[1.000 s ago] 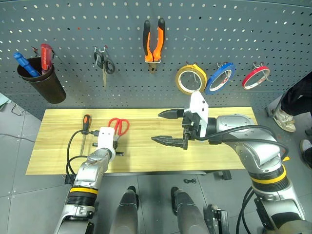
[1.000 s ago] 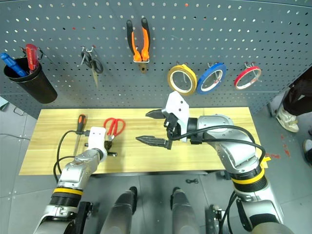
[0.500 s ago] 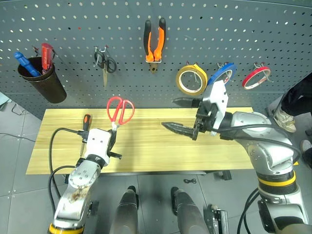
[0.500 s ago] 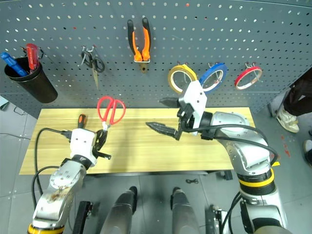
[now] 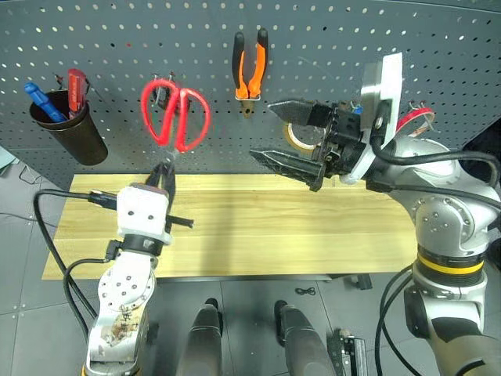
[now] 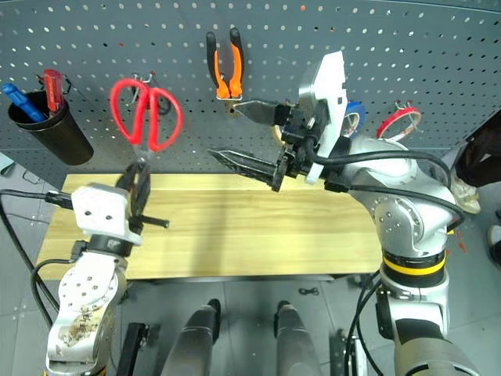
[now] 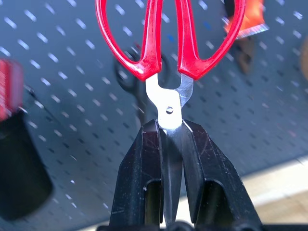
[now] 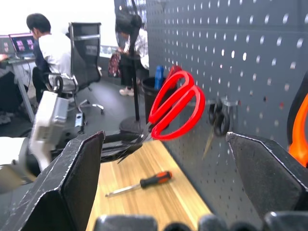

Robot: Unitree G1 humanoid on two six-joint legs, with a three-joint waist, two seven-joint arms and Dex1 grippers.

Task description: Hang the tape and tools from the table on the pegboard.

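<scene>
- Left tool (image 5: 163, 174) clenched on the blades of the scissors (image 5: 175, 111), just below the pivot; red handles point up, in front of the pegboard (image 5: 102, 31).
- Right tool (image 5: 291, 135) spread wide and empty, fingers aimed toward the robot's left, raised above the counter (image 5: 258, 227) near the yellow tape roll (image 5: 296, 139).
- Risk, largest first: grip is on thin smooth blades only. I judge the scissors could pivot or slip in the fingers (image 7: 144, 163) if a handle loop catches a hook edge.
- Risk: the small black scissors (image 8: 217, 120) hang just behind the red handles. A push toward that hook would likely knock them or leave both on one peg.
- Risk: the right tool's lower finger reaches toward the scissors' side; the two arms could meet if either swings inward.
- Pliers (image 5: 249, 64) and red tape (image 5: 413, 122) already hang on the board.
- Screwdriver (image 8: 139, 183) lies flat on the counter, well apart from both tools, below the held scissors.
</scene>
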